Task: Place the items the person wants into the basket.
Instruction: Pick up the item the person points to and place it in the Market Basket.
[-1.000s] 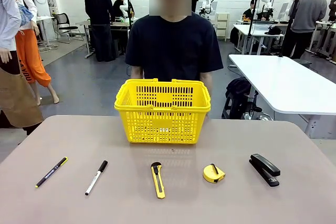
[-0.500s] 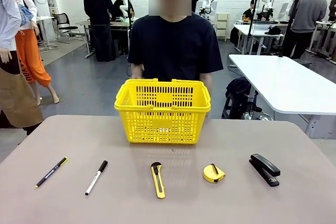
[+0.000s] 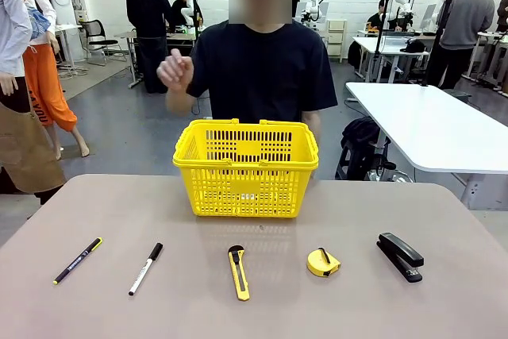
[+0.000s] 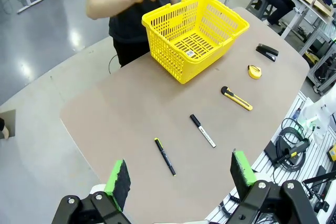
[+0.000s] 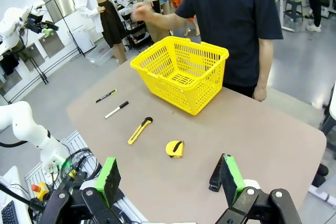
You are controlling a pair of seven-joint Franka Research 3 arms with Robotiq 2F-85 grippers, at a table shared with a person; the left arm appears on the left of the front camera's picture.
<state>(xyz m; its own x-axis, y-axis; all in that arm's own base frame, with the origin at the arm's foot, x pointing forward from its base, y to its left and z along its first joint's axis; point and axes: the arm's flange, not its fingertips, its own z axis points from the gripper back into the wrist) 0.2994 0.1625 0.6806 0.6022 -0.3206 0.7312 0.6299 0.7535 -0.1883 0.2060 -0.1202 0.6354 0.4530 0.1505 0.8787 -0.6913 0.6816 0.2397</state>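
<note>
The yellow basket (image 3: pixel 246 192) stands at the far middle of the table, in front of the person (image 3: pixel 266 69), who holds one hand (image 3: pixel 175 69) raised at shoulder height. Along the near side lie the white marker with black cap (image 3: pixel 145 268), the yellow tape measure (image 3: pixel 323 263) and the black stapler (image 3: pixel 400 256). My left gripper (image 4: pixel 179 171) hangs open high above the table, with the marker (image 4: pixel 202 130) beyond it. My right gripper (image 5: pixel 169 178) is open too, above the tape measure (image 5: pixel 175 148); its finger partly hides the stapler (image 5: pixel 216 174).
A slim black pen (image 3: pixel 77 260) lies at the far left of the row, and a yellow utility knife (image 3: pixel 238 272) lies in the middle. Bare tabletop separates the row from the basket. Other tables and people stand farther back in the room.
The person's hand has come up from behind the basket to shoulder height. The tools and the basket have not moved.
</note>
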